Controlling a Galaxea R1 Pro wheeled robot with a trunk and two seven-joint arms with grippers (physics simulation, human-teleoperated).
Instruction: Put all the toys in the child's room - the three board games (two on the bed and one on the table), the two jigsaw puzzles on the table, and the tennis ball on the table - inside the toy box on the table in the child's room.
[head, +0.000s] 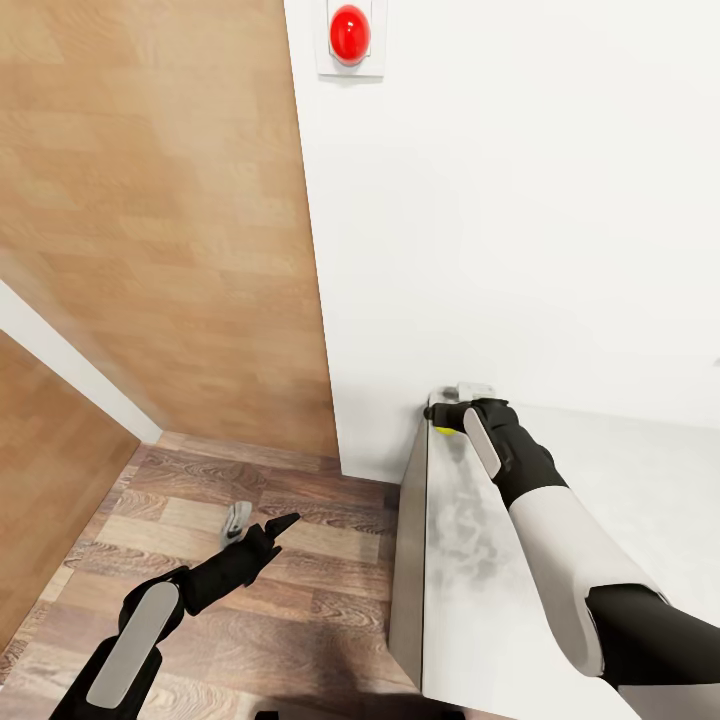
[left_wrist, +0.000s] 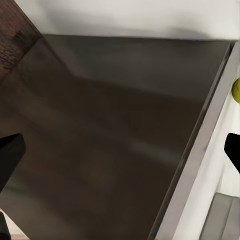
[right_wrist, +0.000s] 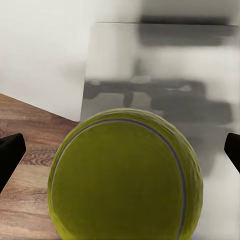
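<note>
The yellow-green tennis ball (right_wrist: 125, 180) sits at the far corner of the pale grey table (head: 470, 560), showing as a small yellow patch (head: 443, 430) under my right hand. My right gripper (head: 450, 405) is open, its fingers spread wide on either side of the ball with a gap to it. My left gripper (head: 262, 520) hangs open and empty over the wood floor beside the table. The left wrist view catches the ball (left_wrist: 236, 90) past the table's edge (left_wrist: 200, 155). The toy box, board games and jigsaw puzzles are out of view.
A white wall (head: 520, 200) stands right behind the table's far end, with a red button (head: 350, 33) high on it. A wooden panel (head: 160, 200) fills the left. Wood floor (head: 280, 600) lies beside the table's dark side panel (left_wrist: 100, 140).
</note>
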